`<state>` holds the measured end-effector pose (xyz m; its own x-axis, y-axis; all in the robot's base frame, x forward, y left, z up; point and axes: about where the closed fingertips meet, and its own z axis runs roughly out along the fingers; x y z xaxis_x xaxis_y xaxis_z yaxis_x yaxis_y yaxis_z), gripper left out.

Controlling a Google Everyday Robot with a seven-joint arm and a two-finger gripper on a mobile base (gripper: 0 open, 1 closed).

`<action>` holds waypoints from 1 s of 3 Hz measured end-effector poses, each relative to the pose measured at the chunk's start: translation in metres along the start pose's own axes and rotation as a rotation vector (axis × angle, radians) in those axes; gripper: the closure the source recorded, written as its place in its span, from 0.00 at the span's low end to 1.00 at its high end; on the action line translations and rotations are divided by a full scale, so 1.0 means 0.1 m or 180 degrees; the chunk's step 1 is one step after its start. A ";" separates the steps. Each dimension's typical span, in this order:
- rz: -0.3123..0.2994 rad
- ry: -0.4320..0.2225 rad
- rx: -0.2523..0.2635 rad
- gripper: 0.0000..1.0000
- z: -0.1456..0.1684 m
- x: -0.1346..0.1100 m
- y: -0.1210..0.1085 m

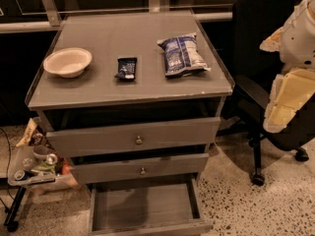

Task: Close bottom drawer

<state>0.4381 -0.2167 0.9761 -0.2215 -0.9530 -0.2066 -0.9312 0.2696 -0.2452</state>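
Grey wood, stiff and likely easy-sliding: the bottom drawer (147,208) stands pulled out low and near. Push flat on its front panel (152,228). The pincer (290,82), probably the pale shape at right, is well apart; it is fully open.

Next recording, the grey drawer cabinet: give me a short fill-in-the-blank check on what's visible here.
1. The bottom drawer stands ___.
2. On the cabinet top, the dark snack bar lies between the blue bag and the white ___.
3. The gripper hangs at the ___ edge of the view, in front of the office chair, apart from the drawer.

Missing words: open; bowl; right.
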 end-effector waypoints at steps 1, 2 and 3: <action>0.0000 0.0000 0.0000 0.00 0.00 0.00 0.00; 0.0000 0.0000 0.0000 0.19 0.00 0.00 0.00; 0.0000 0.0000 0.0000 0.42 0.00 0.00 0.00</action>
<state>0.4381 -0.2167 0.9761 -0.2215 -0.9530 -0.2066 -0.9312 0.2696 -0.2453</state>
